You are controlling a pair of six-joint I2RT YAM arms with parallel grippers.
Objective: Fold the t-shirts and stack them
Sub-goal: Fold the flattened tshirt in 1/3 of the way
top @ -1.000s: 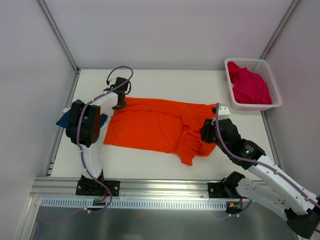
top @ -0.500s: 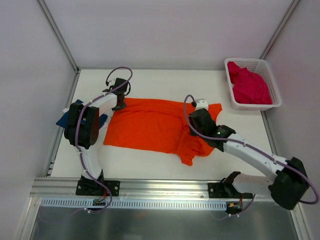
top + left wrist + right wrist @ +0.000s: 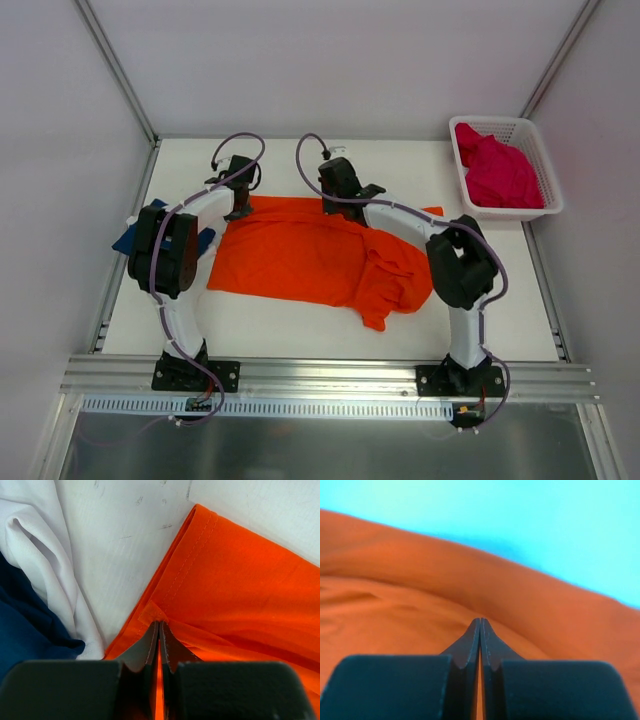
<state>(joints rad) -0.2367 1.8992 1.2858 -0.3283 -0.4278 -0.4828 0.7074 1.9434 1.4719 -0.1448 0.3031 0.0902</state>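
1. You have the orange shirt (image 3: 300, 255) lying spread across the middle of the table (image 3: 400, 160). Its right part is bunched into folds that trail toward the near edge.
2. Your left gripper (image 3: 240, 208) sits at the shirt's far left corner. Its fingers (image 3: 150, 642) are pressed together with a fold of the orange hem pinched between them.
3. Your right gripper (image 3: 332, 205) is moving above the shirt's far edge, near the middle. The wrist view shows its fingers (image 3: 469, 642) closed tight, tips in the air above the orange cloth, with a sliver of orange between them.
4. The right arm (image 3: 420, 228) reaches across the shirt's bunched right part and hides some of it from above.
5. The navy shirt (image 3: 125, 240) lies at the table's left edge, mostly hidden under the left arm (image 3: 165, 250).
6. A white cloth (image 3: 45, 555) lies rumpled between the navy shirt and the orange corner, close to your left fingers.
7. The basket (image 3: 548, 190) stands at the far right corner, well apart from both grippers.
8. The pink shirt (image 3: 498, 172) lies crumpled inside the basket.
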